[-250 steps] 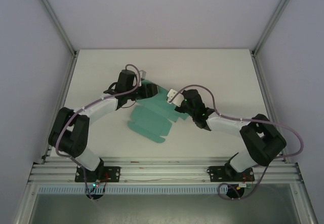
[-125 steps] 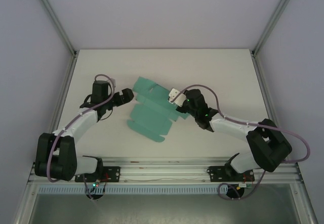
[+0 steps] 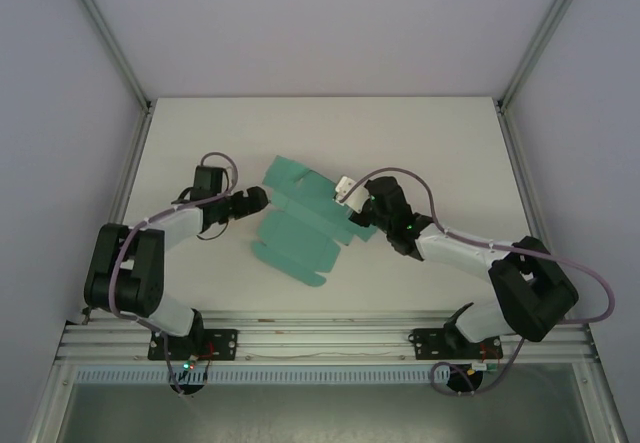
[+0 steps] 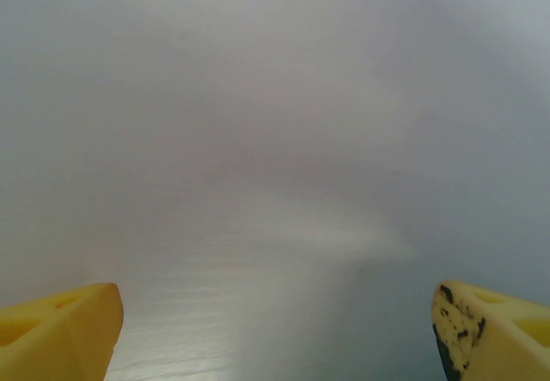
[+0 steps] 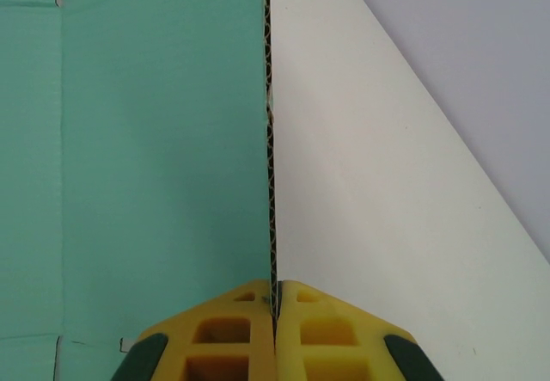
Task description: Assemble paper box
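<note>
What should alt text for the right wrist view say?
The right gripper has its yellow jaws shut on a thin edge of the paper box, which runs up the middle. Teal-green card spreads to the left, white table to the right.

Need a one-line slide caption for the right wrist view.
Right gripper shut on the edge of the flat teal-green die-cut card sheet, white table alongside.
</note>
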Robot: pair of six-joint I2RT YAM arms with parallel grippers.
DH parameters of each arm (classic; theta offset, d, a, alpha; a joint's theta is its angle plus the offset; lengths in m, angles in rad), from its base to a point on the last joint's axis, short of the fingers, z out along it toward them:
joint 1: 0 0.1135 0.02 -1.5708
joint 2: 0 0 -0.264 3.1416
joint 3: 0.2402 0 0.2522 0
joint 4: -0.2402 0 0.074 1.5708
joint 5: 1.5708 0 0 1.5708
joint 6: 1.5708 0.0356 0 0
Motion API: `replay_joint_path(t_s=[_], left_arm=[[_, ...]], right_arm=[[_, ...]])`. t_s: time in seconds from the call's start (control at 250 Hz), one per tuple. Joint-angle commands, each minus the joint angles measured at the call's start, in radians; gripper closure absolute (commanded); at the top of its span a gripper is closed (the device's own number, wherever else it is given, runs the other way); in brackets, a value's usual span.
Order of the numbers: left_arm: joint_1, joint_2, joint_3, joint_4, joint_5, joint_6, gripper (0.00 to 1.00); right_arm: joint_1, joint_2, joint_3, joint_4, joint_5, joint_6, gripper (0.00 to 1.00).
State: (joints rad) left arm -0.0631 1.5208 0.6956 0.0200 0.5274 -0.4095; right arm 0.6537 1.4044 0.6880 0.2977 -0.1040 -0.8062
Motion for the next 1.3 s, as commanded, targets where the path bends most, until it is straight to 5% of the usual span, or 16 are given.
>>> replay_joint_path(t_s=[0.0, 0.416, 0.843, 1.131, 1.295], left_arm=[[0.005, -0.037, -0.051, 0.148, 0.139, 0.013, 0.06], [-0.019, -0.068, -0.146, 0.35, 0.36, 0.02, 0.14], [-0.018, -0.223, -0.071, -0.037, 0.045, 0.152, 0.23], [-0.017, -0.203, -0.074, 0.117, 0.263, 0.179, 0.26], [-0.018, -0.086, -0.039, 0.178, 0.362, 0.167, 0.46]], right_arm=[[-0.008, -0.016, 0.026, -0.01, -0.016, 0.03, 1.0], [-0.02, 0.01, 0.055, -0.024, -0.045, 0.077, 1.0], [-0.044, -0.03, 0.067, -0.139, -0.087, 0.07, 1.0], [-0.064, -0.044, 0.08, -0.182, -0.167, 0.086, 1.0], [-0.081, -0.048, 0.087, -0.187, -0.198, 0.109, 1.0]])
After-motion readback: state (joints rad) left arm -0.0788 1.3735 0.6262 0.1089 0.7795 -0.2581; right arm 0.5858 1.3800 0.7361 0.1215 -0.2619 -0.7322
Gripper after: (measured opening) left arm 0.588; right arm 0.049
